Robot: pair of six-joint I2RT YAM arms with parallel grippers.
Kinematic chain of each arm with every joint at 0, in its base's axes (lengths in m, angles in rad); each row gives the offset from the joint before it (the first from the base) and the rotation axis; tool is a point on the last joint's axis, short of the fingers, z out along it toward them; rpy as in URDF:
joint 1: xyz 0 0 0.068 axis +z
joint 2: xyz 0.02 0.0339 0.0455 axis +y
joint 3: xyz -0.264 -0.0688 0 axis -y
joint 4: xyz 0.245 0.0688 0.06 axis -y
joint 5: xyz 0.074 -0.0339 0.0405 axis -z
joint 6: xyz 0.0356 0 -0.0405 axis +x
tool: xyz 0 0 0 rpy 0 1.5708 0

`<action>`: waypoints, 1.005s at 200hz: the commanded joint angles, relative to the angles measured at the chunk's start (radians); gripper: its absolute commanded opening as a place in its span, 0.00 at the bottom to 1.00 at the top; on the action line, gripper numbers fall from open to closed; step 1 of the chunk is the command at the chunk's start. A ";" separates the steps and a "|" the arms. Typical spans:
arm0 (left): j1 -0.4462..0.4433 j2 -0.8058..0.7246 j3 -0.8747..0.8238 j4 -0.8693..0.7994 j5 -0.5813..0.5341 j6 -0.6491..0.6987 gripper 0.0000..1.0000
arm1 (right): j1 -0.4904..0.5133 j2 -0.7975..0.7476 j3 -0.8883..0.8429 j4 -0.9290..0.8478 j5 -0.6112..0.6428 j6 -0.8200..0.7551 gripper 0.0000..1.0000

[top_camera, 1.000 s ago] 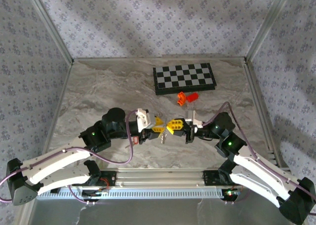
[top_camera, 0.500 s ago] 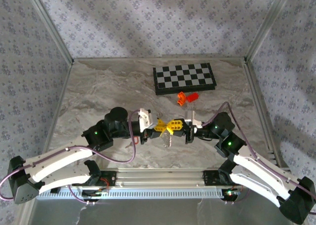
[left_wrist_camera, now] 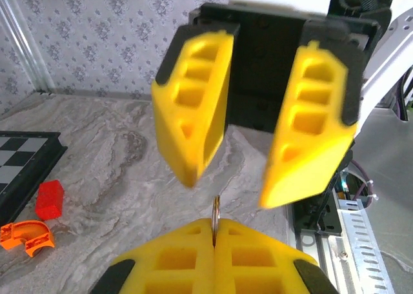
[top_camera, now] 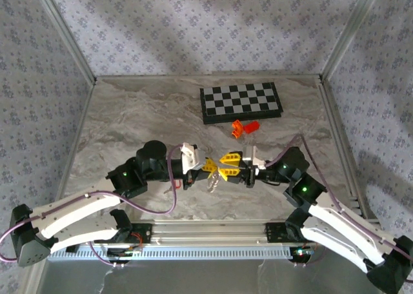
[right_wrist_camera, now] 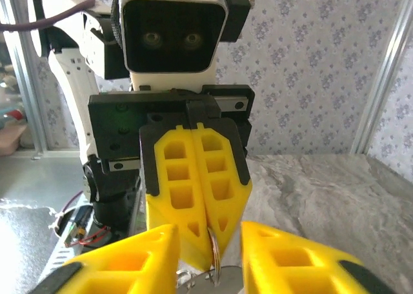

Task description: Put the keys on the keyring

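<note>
handover | left gripper (left_wrist_camera: 214, 231) just pinched the keyring (right_wrist_camera: 213, 250), held up off the table (top_camera: 129, 126) between both grippers | right gripper (left_wrist_camera: 230, 189) just spread, released | left now steadies ring for threading

Fingers (right_wrist_camera: 177, 191) yellow, wedge-shaped, hollow ribbed pockets, black mounts (right_wrist_camera: 116, 133) behind. Above fingers: white camera housing (right_wrist_camera: 174, 29), dark face, two lenses. Arm links (top_camera: 71, 210) white, joints (top_camera: 151, 158) black, green lights (top_camera: 121, 175), purple cables (top_camera: 173, 194) trailing back from fingers.

Top view: high behind the arm bases (top_camera: 126, 231), looking down on the whole bench (top_camera: 129, 120). Left wrist view closely faces the right gripper (left_wrist_camera: 230, 189); right wrist view, the left gripper (right_wrist_camera: 206, 247).
</note>
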 commanded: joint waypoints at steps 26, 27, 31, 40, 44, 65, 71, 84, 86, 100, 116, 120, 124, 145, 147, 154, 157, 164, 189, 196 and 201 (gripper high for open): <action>-0.004 -0.030 0.084 -0.148 -0.018 0.091 0.00 | 0.020 -0.031 0.082 -0.170 0.083 -0.062 0.40; -0.003 -0.029 0.088 -0.152 -0.019 0.094 0.00 | 0.022 -0.031 0.082 -0.173 0.085 -0.063 0.40; -0.003 -0.028 0.095 -0.171 -0.020 0.101 0.00 | 0.025 -0.030 0.083 -0.180 0.095 -0.067 0.40; -0.003 -0.024 0.115 -0.214 -0.020 0.119 0.00 | 0.037 -0.030 0.087 -0.194 0.119 -0.074 0.38; -0.003 -0.022 0.124 -0.231 -0.021 0.125 0.00 | 0.042 -0.029 0.088 -0.201 0.129 -0.078 0.38; -0.003 -0.005 0.169 -0.312 -0.032 0.160 0.00 | 0.071 -0.016 0.098 -0.225 0.167 -0.100 0.35; -0.003 0.000 0.181 -0.332 -0.032 0.168 0.00 | 0.078 -0.011 0.102 -0.234 0.177 -0.110 0.35; -0.003 0.013 0.205 -0.363 -0.033 0.180 0.00 | 0.096 0.006 0.111 -0.250 0.198 -0.130 0.35; -0.003 0.014 0.207 -0.366 -0.033 0.181 0.00 | 0.101 0.007 0.114 -0.253 0.200 -0.133 0.35; -0.003 0.026 0.222 -0.386 -0.032 0.190 0.00 | 0.123 0.025 0.122 -0.263 0.224 -0.153 0.35; -0.003 0.036 0.235 -0.400 -0.033 0.195 0.00 | 0.146 0.035 0.124 -0.260 0.242 -0.168 0.35; -0.003 0.037 0.238 -0.402 -0.032 0.196 0.00 | 0.150 0.037 0.126 -0.259 0.247 -0.172 0.35; -0.003 0.040 0.239 -0.403 -0.031 0.197 0.00 | 0.153 0.038 0.127 -0.258 0.253 -0.174 0.34; -0.003 0.047 0.247 -0.414 -0.028 0.204 0.00 | 0.162 0.050 0.127 -0.252 0.269 -0.181 0.31; -0.003 0.047 0.246 -0.416 -0.028 0.205 0.00 | 0.162 0.052 0.128 -0.251 0.271 -0.181 0.31; -0.003 0.051 0.251 -0.421 -0.026 0.208 0.00 | 0.163 0.057 0.130 -0.253 0.280 -0.182 0.30; -0.003 0.052 0.252 -0.423 -0.026 0.209 0.00 | 0.164 0.061 0.131 -0.254 0.282 -0.184 0.30; -0.003 0.055 0.255 -0.428 -0.025 0.211 0.00 | 0.166 0.068 0.134 -0.259 0.287 -0.187 0.28; -0.003 0.061 0.260 -0.438 -0.022 0.215 0.00 | 0.172 0.089 0.142 -0.271 0.298 -0.196 0.24; -0.003 0.061 0.262 -0.439 -0.023 0.215 0.00 | 0.173 0.093 0.143 -0.271 0.299 -0.198 0.24; -0.003 0.063 0.263 -0.439 -0.022 0.216 0.00 | 0.174 0.094 0.142 -0.270 0.296 -0.199 0.24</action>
